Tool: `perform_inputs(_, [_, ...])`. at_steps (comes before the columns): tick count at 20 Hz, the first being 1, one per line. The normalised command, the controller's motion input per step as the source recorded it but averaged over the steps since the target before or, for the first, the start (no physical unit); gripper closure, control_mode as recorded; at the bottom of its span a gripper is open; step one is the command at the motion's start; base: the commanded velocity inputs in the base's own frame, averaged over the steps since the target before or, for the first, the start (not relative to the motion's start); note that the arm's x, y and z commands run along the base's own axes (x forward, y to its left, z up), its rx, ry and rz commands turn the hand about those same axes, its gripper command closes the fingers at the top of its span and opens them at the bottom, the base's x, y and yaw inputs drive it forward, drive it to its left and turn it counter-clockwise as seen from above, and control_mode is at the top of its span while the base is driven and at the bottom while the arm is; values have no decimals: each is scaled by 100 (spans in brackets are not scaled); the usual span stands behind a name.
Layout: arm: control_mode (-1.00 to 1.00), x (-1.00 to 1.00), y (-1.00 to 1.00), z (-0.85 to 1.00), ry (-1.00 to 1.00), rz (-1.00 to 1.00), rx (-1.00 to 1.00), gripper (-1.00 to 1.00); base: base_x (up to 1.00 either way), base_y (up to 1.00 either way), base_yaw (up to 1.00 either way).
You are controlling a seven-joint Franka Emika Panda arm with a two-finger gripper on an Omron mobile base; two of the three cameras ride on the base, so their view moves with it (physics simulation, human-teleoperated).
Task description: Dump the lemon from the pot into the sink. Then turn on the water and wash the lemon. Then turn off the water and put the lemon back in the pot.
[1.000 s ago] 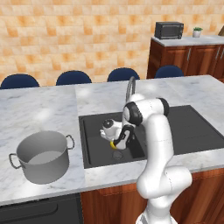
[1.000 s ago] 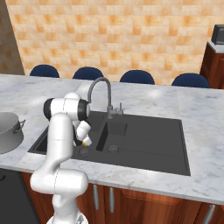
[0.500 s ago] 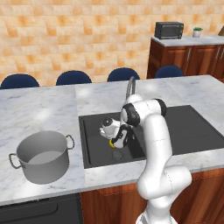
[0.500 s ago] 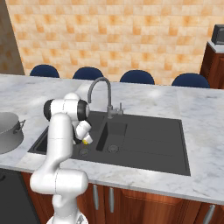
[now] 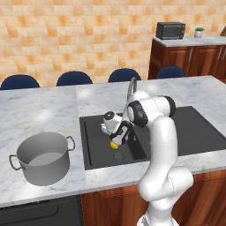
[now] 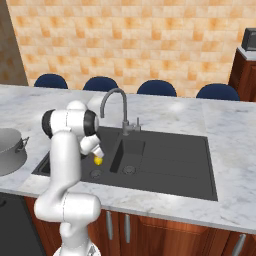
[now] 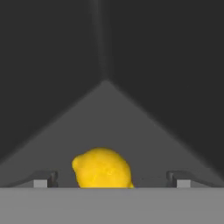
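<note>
Reaching into the sink [image 5: 95, 126] at frame centre, the gripper [image 7: 109, 181] stands wide around the lemon [image 7: 102, 169], not clamped. Release seems just done; next, backing away, then moving to the faucet.

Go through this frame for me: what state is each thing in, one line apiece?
lemon: between the open finger tips, low in the sink.
gripper: open, down in the basin.
pot: upright on the counter, nothing inside.
sink: no water seen in it.
faucet: no water flowing.
</note>
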Motion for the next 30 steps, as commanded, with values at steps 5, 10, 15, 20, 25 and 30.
perform_inputs(5, [-100,-56,0,86,1,0,0,-100,0,0,0])
perform_inputs(10, [-100,-52,-2,97,11,0,0,-100,0,0,0])
perform_inputs(15, [-100,-68,-27,56,1,0,-2,-100,0,0,0])
perform_inputs(20, [-100,-53,-45,60,0,9,-15,-100,0,0,0])
perform_inputs(25, [-100,-75,-41,53,0,15,-13,-100,0,0,0])
perform_inputs(30, [-100,-32,-67,60,0,16,-4,-100,0,0,0])
